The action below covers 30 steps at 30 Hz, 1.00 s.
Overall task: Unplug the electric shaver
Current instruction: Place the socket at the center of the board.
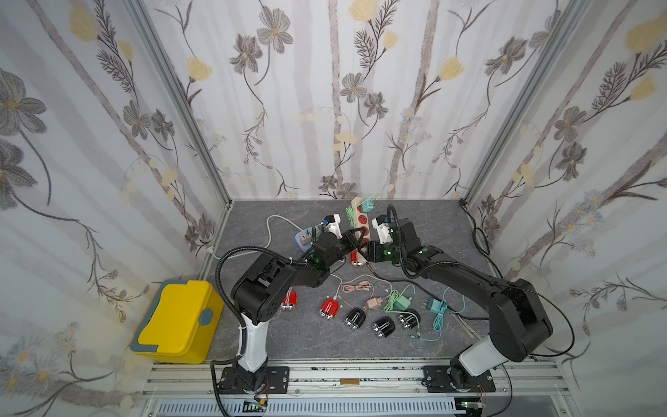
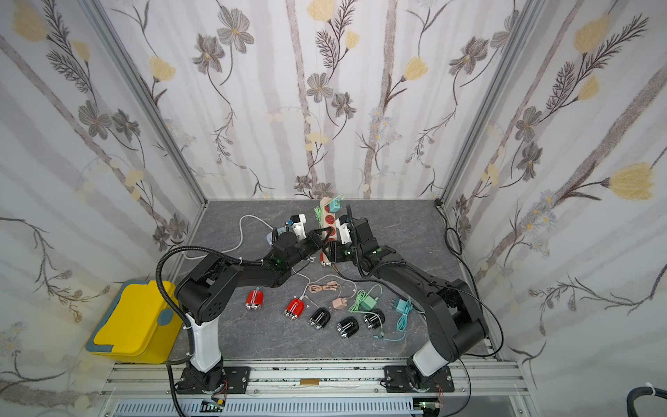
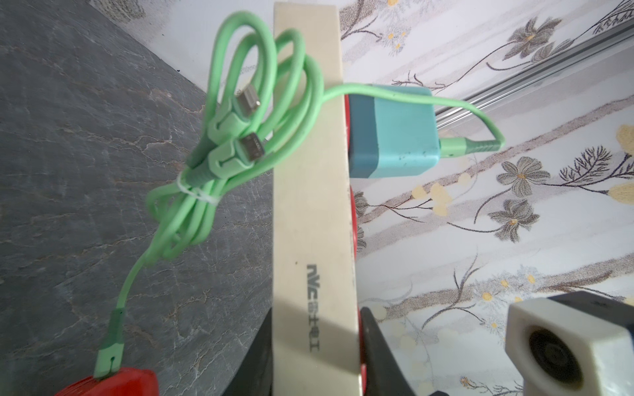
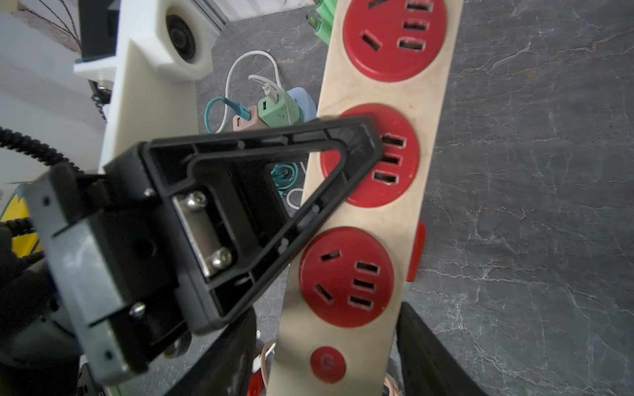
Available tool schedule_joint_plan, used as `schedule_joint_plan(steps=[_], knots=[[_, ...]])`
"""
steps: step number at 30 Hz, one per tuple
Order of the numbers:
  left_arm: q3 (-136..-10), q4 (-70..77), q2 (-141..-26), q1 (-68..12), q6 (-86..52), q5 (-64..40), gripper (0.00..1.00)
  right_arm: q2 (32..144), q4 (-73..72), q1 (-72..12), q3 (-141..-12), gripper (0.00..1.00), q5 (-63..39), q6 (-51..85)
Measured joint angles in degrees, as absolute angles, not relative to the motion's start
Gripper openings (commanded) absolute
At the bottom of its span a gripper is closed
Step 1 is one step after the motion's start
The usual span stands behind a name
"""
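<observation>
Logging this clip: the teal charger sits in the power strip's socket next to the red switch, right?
No. The teal charger sits in the power strip's socket farthest from the red switch: see a top view. The right wrist view shows the switch-side socket empty.

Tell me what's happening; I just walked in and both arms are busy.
The left hand grips the power strip. The right hand straddles its switch end, jaws open. The teal charger sits in the far socket, and its green cable is plugged into the red shaver, so the unplugging isn't done.
</observation>
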State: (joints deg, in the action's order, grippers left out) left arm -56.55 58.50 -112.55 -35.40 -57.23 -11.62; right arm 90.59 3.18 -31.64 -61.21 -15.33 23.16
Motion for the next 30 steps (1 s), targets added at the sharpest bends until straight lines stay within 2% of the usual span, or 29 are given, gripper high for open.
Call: schedule_joint_plan(steps=[8,12,16,19,23,30], knots=[[-56.55,58.35,-112.53,-35.42,-57.23,-11.62,0.23,93.43,3.20,-32.58,-61.69,0.57,-11.88,25.08],[-56.55,58.19,-112.44,-35.42,-57.23,-11.38,0.24,93.82,2.09,-32.77,-61.49,0.45,-11.25,26.02],[-56.55,57.98,-112.09,-35.33,-57.19,-11.18,0.29,93.65,1.48,-32.77,-61.41,0.33,-10.07,25.91],[-56.58,57.32,-111.31,-35.24,-57.21,-11.73,0.40,92.44,1.56,-32.60,-60.62,0.29,-9.74,25.28],[-57.25,56.21,-109.19,-34.46,-56.97,-13.10,0.68,89.21,3.68,-30.76,-59.44,0.27,-8.14,24.93],[-56.77,46.26,-103.24,-34.15,-52.86,-13.61,1.00,86.72,7.68,-27.24,-58.78,0.24,-5.43,20.69]])
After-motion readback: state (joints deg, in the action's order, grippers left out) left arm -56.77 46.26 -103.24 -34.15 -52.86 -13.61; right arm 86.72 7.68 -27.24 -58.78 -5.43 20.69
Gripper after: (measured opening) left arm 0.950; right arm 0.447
